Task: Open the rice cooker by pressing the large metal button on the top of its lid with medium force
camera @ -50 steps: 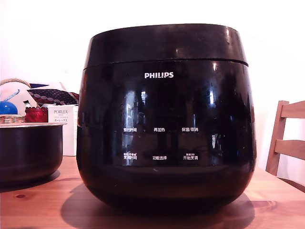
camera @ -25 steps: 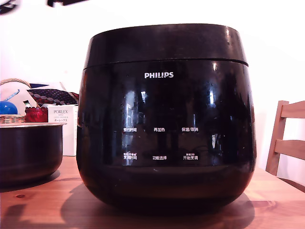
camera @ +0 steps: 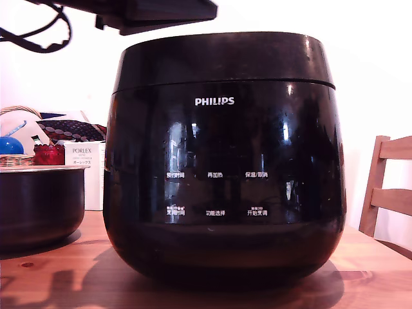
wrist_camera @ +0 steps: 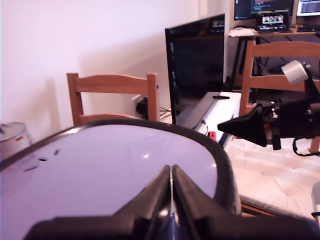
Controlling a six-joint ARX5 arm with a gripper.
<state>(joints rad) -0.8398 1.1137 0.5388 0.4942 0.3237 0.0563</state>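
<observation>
The rice cooker point(camera: 222, 167), glossy black with a white PHILIPS logo, fills the middle of the exterior view on a wooden table point(camera: 51, 277). Its lid point(camera: 222, 61) is down. A black part of my arm point(camera: 154, 11) reaches in from the exterior view's upper left, just above the lid's left side. In the wrist view my gripper point(wrist_camera: 171, 172) is shut, its two dark fingers pressed together with nothing between them, hovering over the shiny lid point(wrist_camera: 115, 165). No metal button shows in either view.
A dark metal pot point(camera: 38, 206) stands at the exterior view's left, with a white box point(camera: 84, 158) and a basket point(camera: 16, 158) behind it. A wooden chair point(camera: 386, 187) is at the right. The wrist view shows another chair point(wrist_camera: 112, 85), a dark screen point(wrist_camera: 197, 65) and a mounted camera point(wrist_camera: 280, 122).
My arm has come into the exterior view from the upper left and moved right, now over the lid's left side. The cooker has not moved.
</observation>
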